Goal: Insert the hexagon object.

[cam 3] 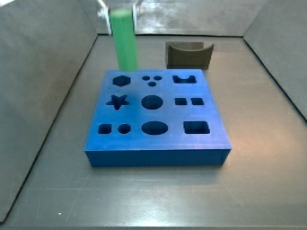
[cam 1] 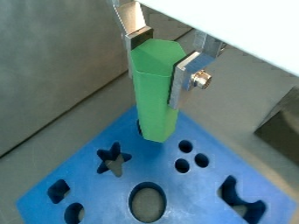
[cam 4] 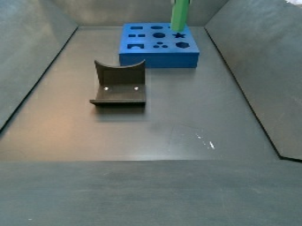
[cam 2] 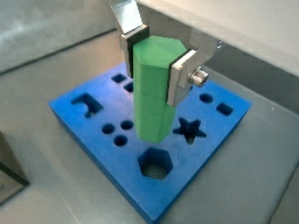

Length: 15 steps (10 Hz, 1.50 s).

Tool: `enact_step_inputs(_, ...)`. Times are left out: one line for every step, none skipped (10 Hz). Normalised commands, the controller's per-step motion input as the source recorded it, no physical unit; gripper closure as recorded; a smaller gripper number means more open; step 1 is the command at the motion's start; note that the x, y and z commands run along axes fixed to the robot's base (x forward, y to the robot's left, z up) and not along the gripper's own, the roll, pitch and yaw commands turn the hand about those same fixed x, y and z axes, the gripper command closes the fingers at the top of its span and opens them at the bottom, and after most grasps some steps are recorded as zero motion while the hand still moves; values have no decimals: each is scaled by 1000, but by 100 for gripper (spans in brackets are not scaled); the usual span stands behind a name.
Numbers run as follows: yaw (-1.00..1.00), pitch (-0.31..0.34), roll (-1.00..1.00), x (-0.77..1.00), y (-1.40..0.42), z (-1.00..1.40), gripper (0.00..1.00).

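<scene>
The end effector (cam 2: 160, 54) grips the hexagon object (cam 2: 153, 92) upright above the blue block (cam 2: 87, 118); insertion remains, seemingly near its hexagonal hole (cam 2: 155, 163).

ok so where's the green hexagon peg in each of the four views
Wrist view: the green hexagon peg stands upright, held in the gripper, over the blue block.
Wrist view: peg mid-frame, above the block's hexagon hole.
Side view: peg at the block's far left corner.
Side view: peg at the top edge, over the block's right end.
Shared landmark: the blue block.
</scene>
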Motion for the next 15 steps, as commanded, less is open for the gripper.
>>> enact_step_inputs(0, 0, 0, -126, 54, -366, 100)
enact_step_inputs(0, 0, 0, -123, 77, -340, 100)
enact_step_inputs(0, 0, -39, -117, 123, -217, 100)
enact_step_inputs(0, 0, -34, -180, 220, -137, 100)
enact_step_inputs(0, 0, 0, -211, 257, -209, 100)
enact_step_inputs(0, -3, 0, -91, 83, -194, 100)
enact_step_inputs(0, -26, -81, 0, 0, -211, 100)
enact_step_inputs(0, 0, -89, 157, 0, -260, 100)
enact_step_inputs(-6, 0, -89, 266, 0, -283, 100)
enact_step_inputs(-3, 0, -94, 251, 0, -314, 100)
enact_step_inputs(-14, -26, -91, 257, 0, -354, 100)
enact_step_inputs(-20, -109, -73, 157, 0, -474, 100)
enact_step_inputs(-66, -124, -17, 163, -17, -554, 100)
enact_step_inputs(-123, -79, 0, 129, 0, -440, 100)
enact_step_inputs(-94, -59, 0, 31, 0, -377, 100)
